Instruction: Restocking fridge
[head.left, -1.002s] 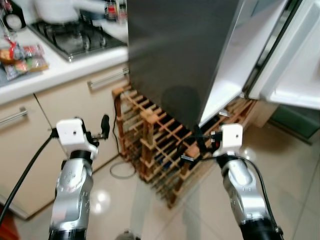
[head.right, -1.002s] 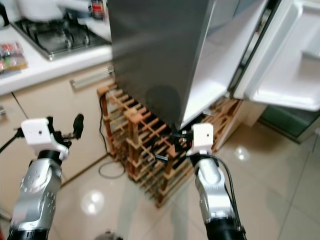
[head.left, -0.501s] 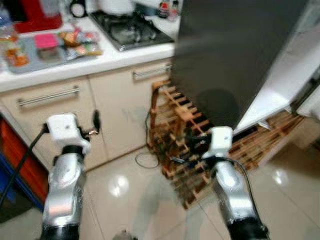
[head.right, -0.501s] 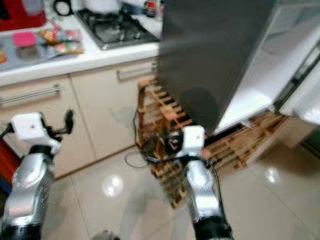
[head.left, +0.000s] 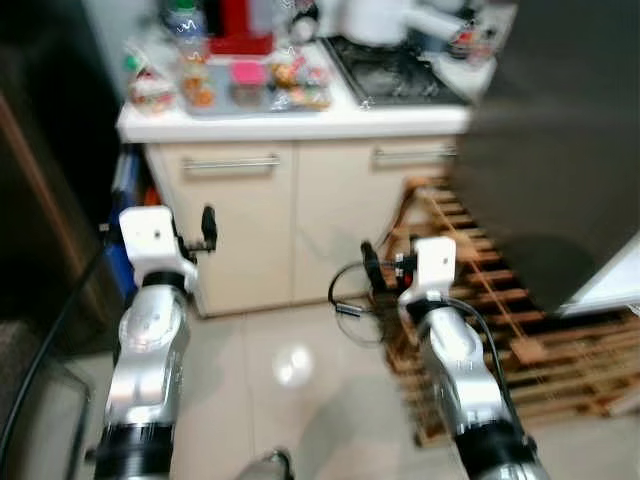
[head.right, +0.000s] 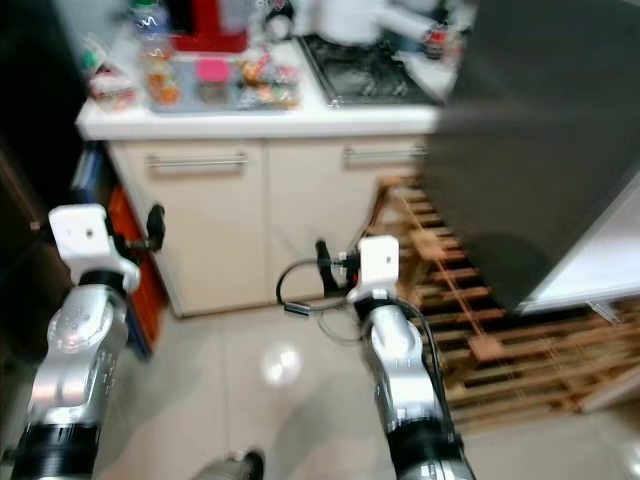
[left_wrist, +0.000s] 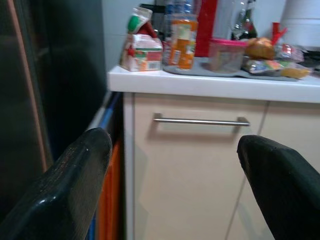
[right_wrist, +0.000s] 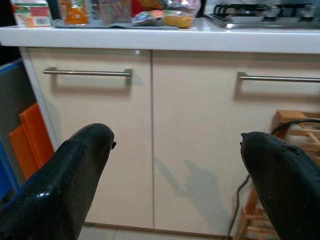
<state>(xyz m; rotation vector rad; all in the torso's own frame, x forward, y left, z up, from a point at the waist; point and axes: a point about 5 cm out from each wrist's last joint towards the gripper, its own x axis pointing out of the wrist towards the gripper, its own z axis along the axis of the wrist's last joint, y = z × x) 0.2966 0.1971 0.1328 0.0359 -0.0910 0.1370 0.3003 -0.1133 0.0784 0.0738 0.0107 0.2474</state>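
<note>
The groceries for restocking sit on a grey tray (head.left: 240, 98) near the front edge of the white table (head.left: 300, 122): a carton (left_wrist: 142, 52) at the tray's end nearest the dark tall unit, an orange-labelled bottle (left_wrist: 182, 44) beside it, a pink-lidded tub (left_wrist: 227, 52), and wrapped packets (left_wrist: 272, 64) toward the gas hob (head.left: 395, 72). A red appliance (head.left: 238, 22) stands behind the tray. Below the table are cream cabinet doors (right_wrist: 150, 135) with steel bar handles (right_wrist: 87, 73). The dark fridge side (head.left: 560, 160) rises to the right, with a wooden wine rack (head.left: 520, 330) on the tiled floor (head.left: 290, 380) beneath it. The left gripper (left_wrist: 175, 185) is held up before the cabinets, its jaws spread wide and empty. The right gripper (right_wrist: 175, 185) is level with it, well apart from the tray, jaws likewise spread with nothing between them.
</note>
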